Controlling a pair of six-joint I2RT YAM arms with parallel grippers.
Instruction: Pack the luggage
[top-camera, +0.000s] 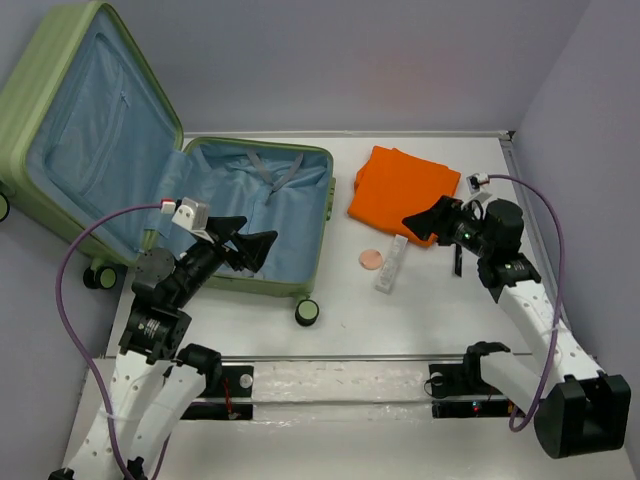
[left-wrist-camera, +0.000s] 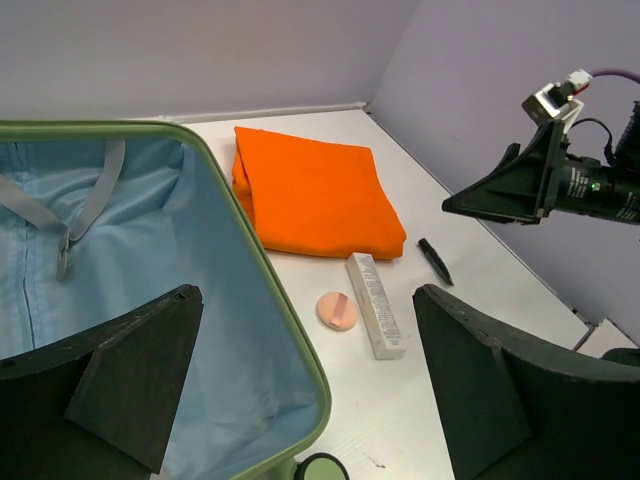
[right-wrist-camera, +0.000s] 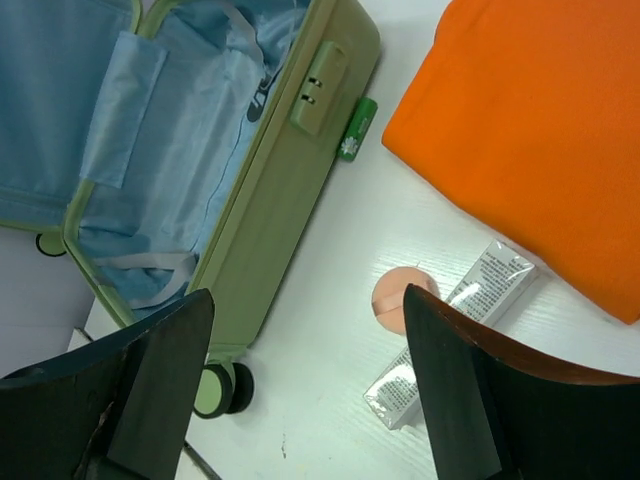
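Nearest the arm bases, the left gripper (top-camera: 250, 240) hangs over the near part of the luggage's (top-camera: 322, 225) open lower half, its fingers (left-wrist-camera: 130, 390) spread to their widest with nothing between them. The right gripper (top-camera: 425, 220) hovers over the near edge of the folded orange cloth (top-camera: 400, 190), its fingers (right-wrist-camera: 150, 390) also well apart and holding nothing.

On the white table (top-camera: 420, 320), a black-and-green caster wheel (top-camera: 307, 312) marks the suitcase's near right corner. Just right of it lie a round pink disc (top-camera: 371, 260) and a long white box (top-camera: 392, 265), the two close beside each other. A thin black pen-like item (top-camera: 457, 262) lies further right, apart from them. The box's far end comes just up to the cloth's near edge.

The light-green suitcase takes up the left of the table. Its lower half lies flat and shows pale blue lining and grey straps (top-camera: 270, 170). A combination lock (right-wrist-camera: 318, 85) sits on the side wall that faces the cloth, and a small green item lies on the table beside that wall. Farthest back, the lid (top-camera: 90, 120) stands tilted away past the table's left rear, its lining facing the arms
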